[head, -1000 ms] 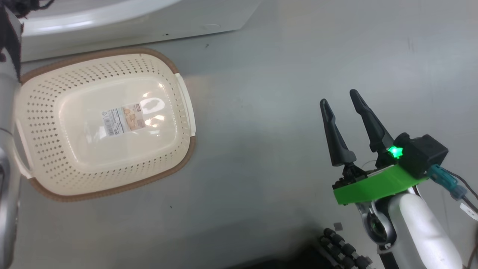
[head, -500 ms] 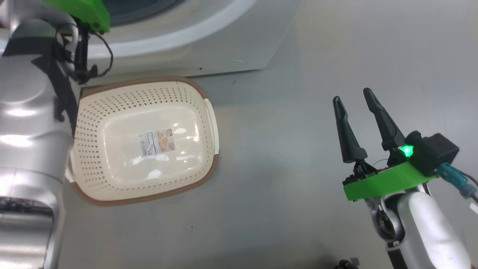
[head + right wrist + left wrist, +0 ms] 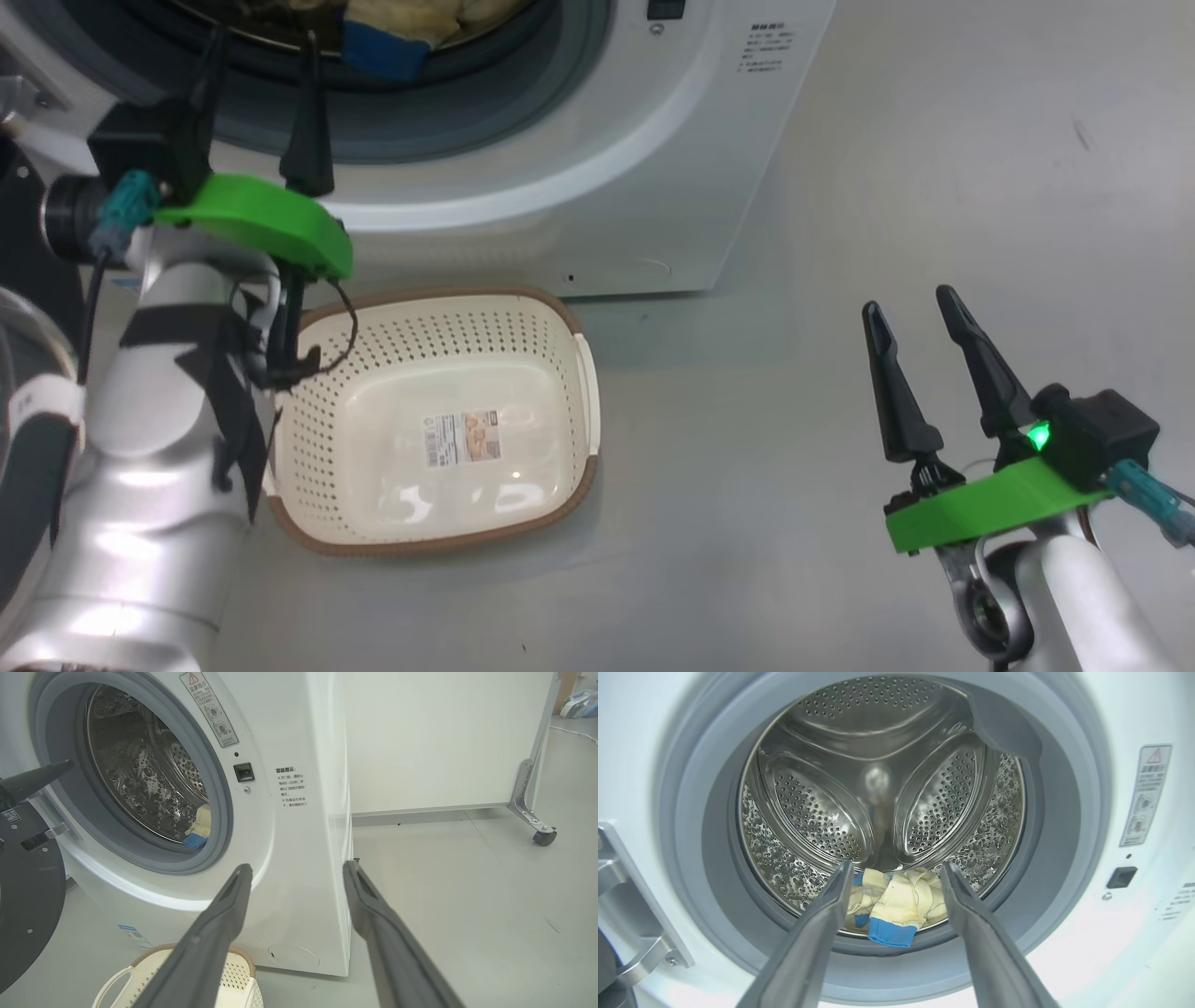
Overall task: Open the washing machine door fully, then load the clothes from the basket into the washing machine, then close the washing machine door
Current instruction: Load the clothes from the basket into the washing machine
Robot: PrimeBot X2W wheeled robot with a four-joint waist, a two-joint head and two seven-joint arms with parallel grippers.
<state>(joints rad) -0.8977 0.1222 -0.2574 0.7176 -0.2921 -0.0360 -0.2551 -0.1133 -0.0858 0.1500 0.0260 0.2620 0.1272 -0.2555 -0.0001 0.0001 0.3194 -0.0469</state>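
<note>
Low at the front of the washing machine's (image 3: 672, 187) steel drum (image 3: 878, 788): the clothes (image 3: 901, 900), a small pale yellow heap with blue pieces, one blue edge draped over the drum lip toward the grey gasket (image 3: 1064, 826). On the floor (image 3: 794, 373) just beside the washing machine's front, below the opening: the basket (image 3: 560, 322), upright, a printed label (image 3: 462, 439) on its bottom. Off to one side of the washing machine's opening: the washing machine door (image 3: 23, 914), swung wide, hinge bracket exposed. Round mouth open to the front. Open floor stretching away past the washing machine's corner toward a white panel (image 3: 420, 742) on a caster (image 3: 544, 837).

Left gripper (image 3: 266, 37) spread wide, pinching nothing, aimed straight into the washing machine's mouth, fingertips just outside the gasket. Clothes ahead and lower inside the washing machine, framed between the two fingers, not touched. Right gripper (image 3: 906, 299) likewise spread and empty, hovering over the floor off the washing machine's front corner, well apart from basket, door and clothes.
</note>
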